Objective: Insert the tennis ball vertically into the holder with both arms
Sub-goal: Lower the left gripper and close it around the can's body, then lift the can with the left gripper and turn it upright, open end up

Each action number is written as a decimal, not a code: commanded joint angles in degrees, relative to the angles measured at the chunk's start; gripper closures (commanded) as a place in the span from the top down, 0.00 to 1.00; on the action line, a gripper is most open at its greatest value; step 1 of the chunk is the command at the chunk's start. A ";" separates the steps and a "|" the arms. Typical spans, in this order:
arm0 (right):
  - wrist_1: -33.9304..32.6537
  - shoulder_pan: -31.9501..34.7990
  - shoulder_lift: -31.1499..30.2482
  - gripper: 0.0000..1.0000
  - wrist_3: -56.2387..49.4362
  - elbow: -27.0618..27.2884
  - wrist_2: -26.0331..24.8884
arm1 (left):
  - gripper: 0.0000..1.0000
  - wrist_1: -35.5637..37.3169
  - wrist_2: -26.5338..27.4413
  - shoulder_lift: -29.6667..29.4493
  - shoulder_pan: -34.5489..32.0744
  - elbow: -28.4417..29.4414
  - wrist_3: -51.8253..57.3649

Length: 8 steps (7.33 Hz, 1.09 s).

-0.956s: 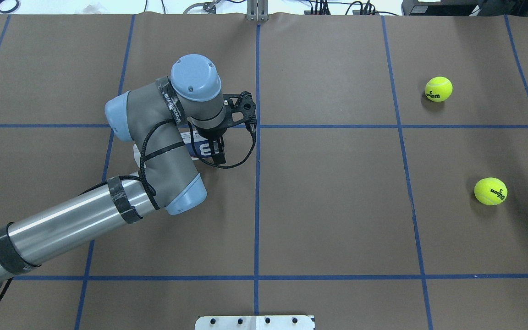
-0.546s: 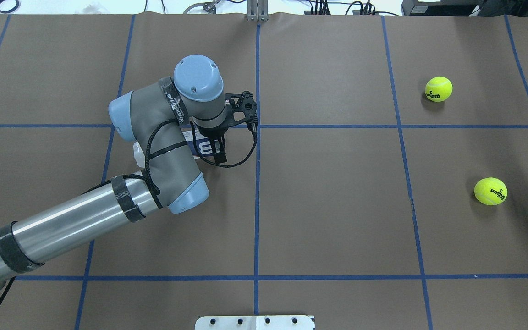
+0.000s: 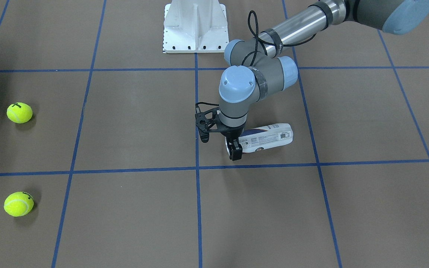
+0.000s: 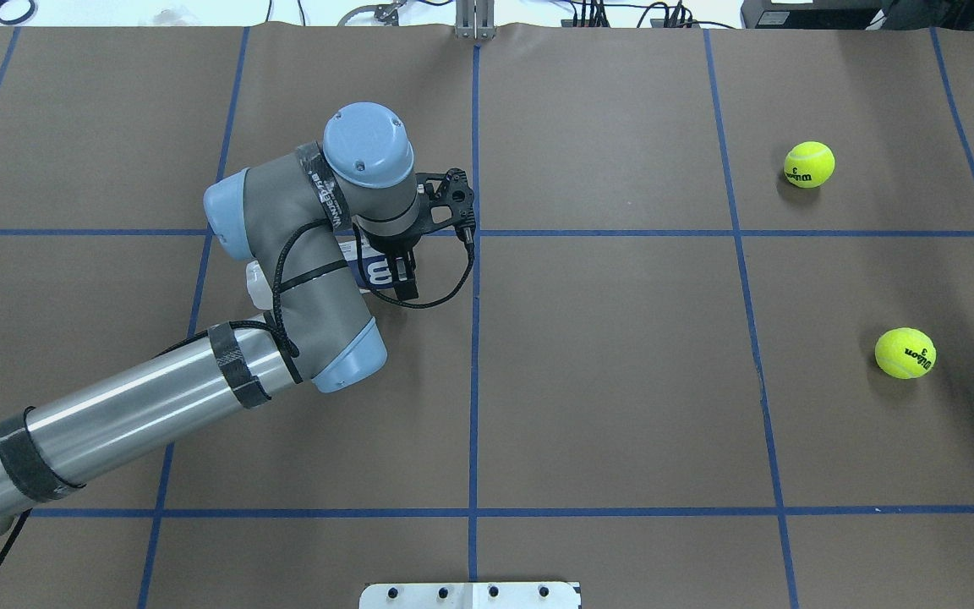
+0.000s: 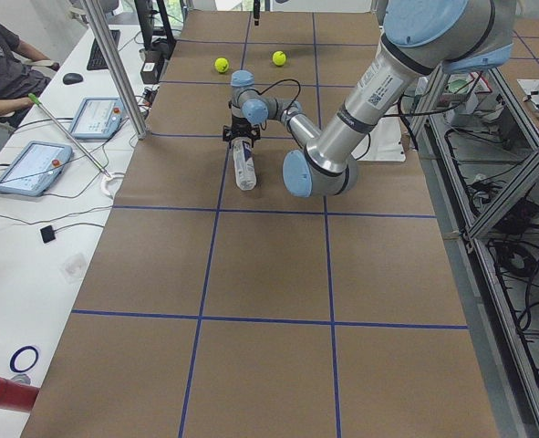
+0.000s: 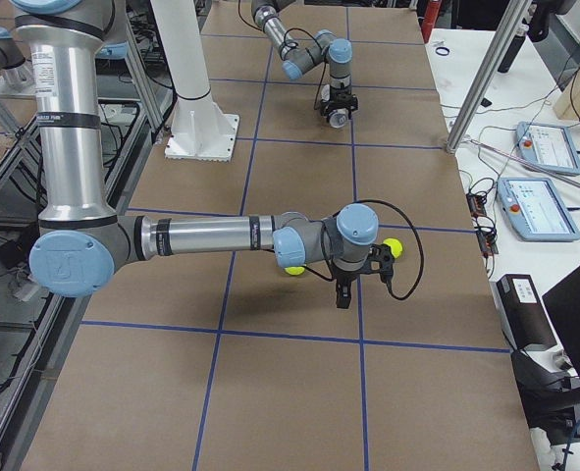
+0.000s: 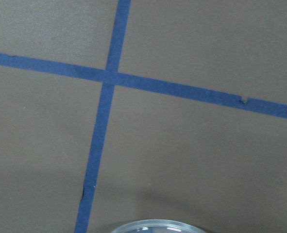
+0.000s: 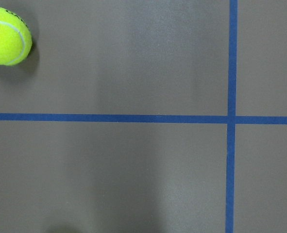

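Note:
The holder (image 3: 268, 137) lies on its side on the brown table; its navy "W" label shows in the overhead view (image 4: 377, 272) and its clear rim in the left wrist view (image 7: 158, 226). My left gripper (image 3: 234, 148) points down over the tube's open end, with its jaws open on either side of it. Two yellow tennis balls (image 4: 808, 163) (image 4: 905, 353) rest far to the right. My right gripper (image 6: 341, 292) hovers near the balls; it is open. One ball shows in the right wrist view (image 8: 7, 35).
Blue tape lines (image 4: 473, 338) cross the table in a grid. The white bolted pedestal base (image 3: 195, 28) stands at the robot's edge. Operator tablets (image 5: 32, 167) and cables lie on the side bench past the table's end.
My left arm's wrist and elbow have shifted slightly to the right over the holder. The holder and both balls stay in place.

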 commanded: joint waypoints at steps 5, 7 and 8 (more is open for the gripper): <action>0.02 0.00 0.06 1.00 0.00 0.25 0.05 | 0.46 -1.97 0.50 -0.41 -2.71 -5.96 -1.78; 0.02 0.00 0.15 1.00 0.00 -0.10 1.36 | 0.46 -6.68 0.50 -0.41 -4.21 -10.38 -8.95; 0.10 0.00 0.06 1.00 0.00 -0.10 2.06 | 0.46 -15.07 0.50 -0.24 -4.39 -10.30 -15.61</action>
